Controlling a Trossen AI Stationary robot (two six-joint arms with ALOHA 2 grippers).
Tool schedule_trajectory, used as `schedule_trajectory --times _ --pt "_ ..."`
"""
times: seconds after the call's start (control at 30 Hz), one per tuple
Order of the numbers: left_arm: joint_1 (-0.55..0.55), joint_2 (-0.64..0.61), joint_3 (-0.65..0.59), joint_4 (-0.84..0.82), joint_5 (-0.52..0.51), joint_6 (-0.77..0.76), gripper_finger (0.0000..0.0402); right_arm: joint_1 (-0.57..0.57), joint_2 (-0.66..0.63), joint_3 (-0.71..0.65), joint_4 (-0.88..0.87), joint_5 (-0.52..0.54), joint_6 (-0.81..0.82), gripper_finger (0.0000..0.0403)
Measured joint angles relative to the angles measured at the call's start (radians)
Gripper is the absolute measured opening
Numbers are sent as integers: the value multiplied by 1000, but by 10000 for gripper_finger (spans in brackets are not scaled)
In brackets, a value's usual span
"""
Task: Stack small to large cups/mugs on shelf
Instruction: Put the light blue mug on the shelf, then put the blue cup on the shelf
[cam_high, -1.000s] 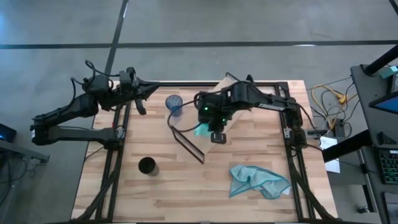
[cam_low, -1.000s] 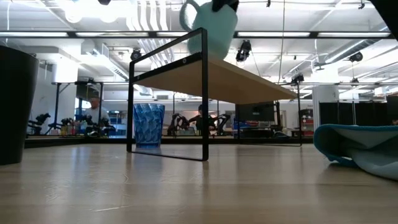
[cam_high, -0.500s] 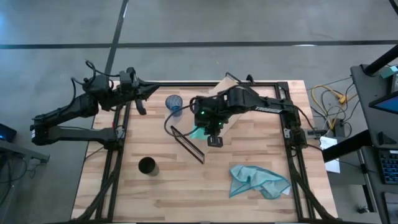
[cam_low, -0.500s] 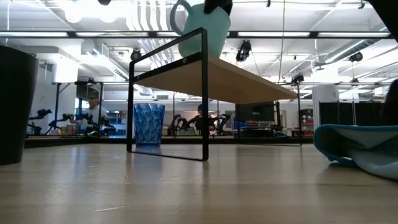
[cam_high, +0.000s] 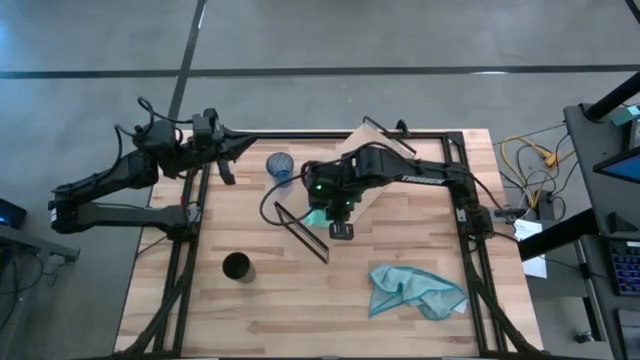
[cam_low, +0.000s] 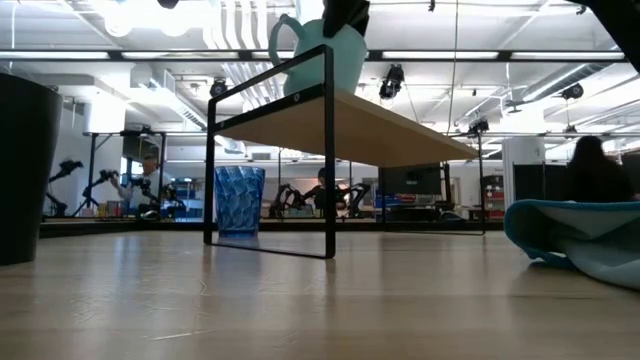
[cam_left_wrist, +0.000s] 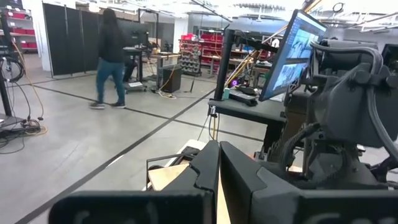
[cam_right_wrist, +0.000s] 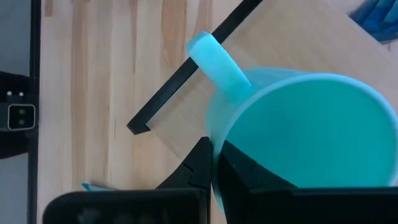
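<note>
The teal mug (cam_low: 325, 60) hangs from my right gripper (cam_low: 343, 15) over the near left end of the light-wood shelf (cam_low: 380, 125); its base is level with the plank top. The shelf stands on its black wire-frame ends and lies slantwise in the high view (cam_high: 368, 198). The dark-blue tumbler (cam_high: 279, 167) stands upright on the table beside the shelf's far side. The black cup (cam_high: 237, 267) stands upright at the near left. My left gripper (cam_high: 237, 147) is shut and empty at the far left. My right gripper holds the teal mug by its rim (cam_right_wrist: 214, 134), close beside the handle (cam_right_wrist: 219, 59). One finger (cam_right_wrist: 245, 171) is inside the mug and one (cam_right_wrist: 189, 168) outside, coming from above. The mug is upright, mouth up; whether its base touches the plank, I cannot tell.
A crumpled teal cloth (cam_high: 415, 292) lies at the near right of the slatted tabletop (cam_high: 270, 310). Black frame rails (cam_high: 190, 250) run along the table's left and right sides. A person walks in the room beyond the table (cam_left_wrist: 112, 56).
My right gripper has carried the teal mug toward the table's left and a little down, along the plank to its near left end. The mug has stayed upright in the hold.
</note>
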Motion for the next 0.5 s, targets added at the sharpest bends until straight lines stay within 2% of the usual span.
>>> schedule_trajectory --times 0.17,0.5 --pt "0 0 0 0 1 0 0 2 9 0 2 0 8 15" --pt "0 0 0 0 1 0 0 2 18 -1 -1 2 -8 64"
